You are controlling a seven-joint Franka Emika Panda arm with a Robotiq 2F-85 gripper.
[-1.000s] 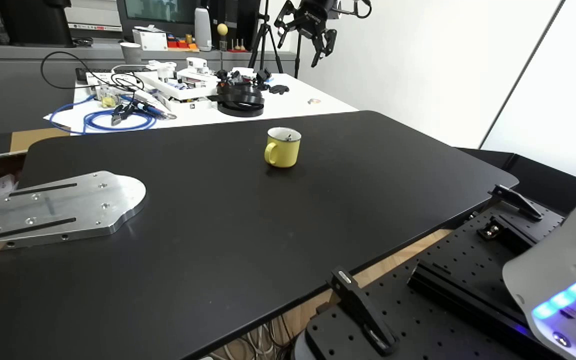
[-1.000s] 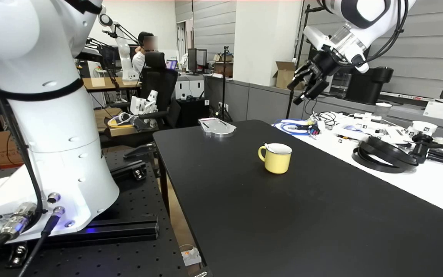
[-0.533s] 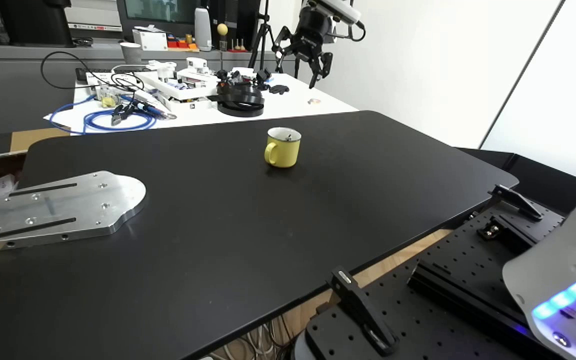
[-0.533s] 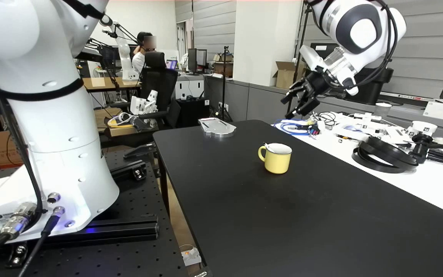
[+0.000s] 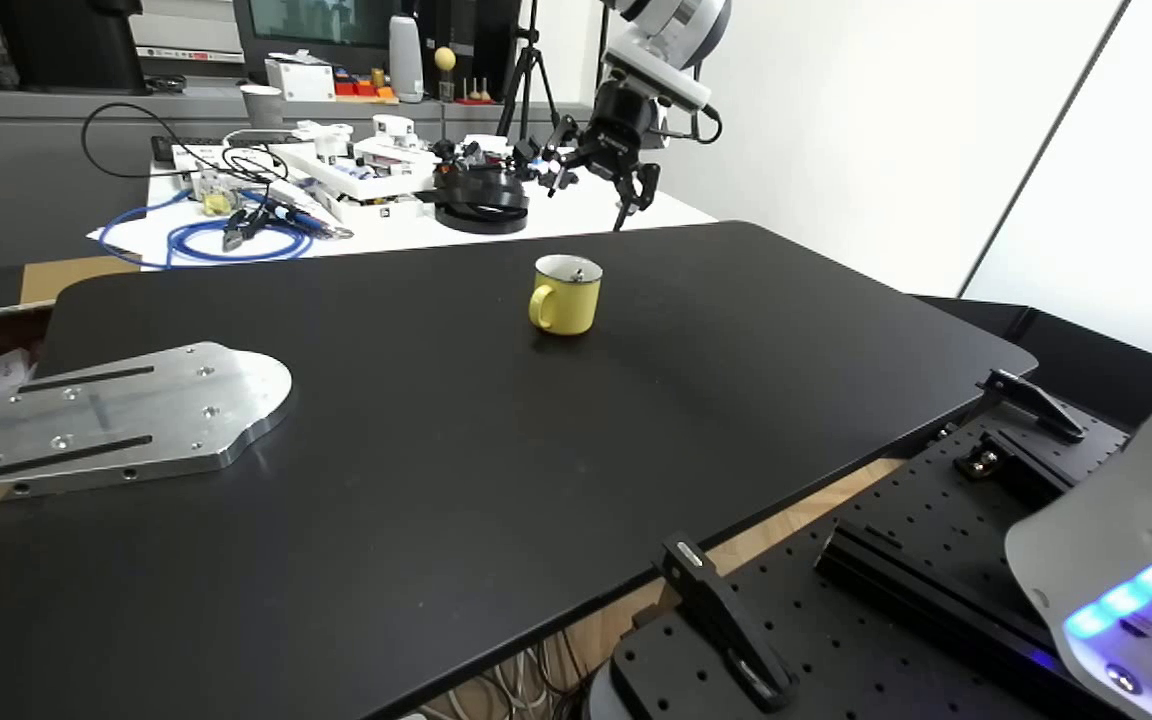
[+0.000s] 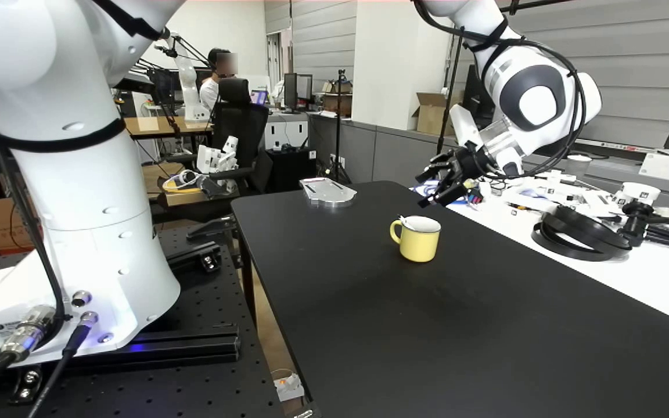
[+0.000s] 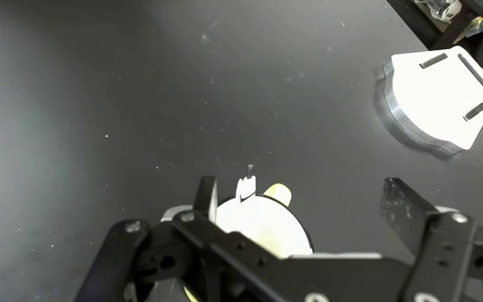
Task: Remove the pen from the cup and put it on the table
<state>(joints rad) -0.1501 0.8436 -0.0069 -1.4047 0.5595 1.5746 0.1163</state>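
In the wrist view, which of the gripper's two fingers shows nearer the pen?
The picture-left finger: it shows close to the pen and hides part of the yellow cup, while the picture-right finger shows well apart from the pen.

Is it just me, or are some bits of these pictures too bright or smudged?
Yes: in the wrist view, the metal plate and the inside of the cup are washed out almost to white; in an exterior view, the blue light strip glows brightly; in an exterior view, a background person's face is blurred out.
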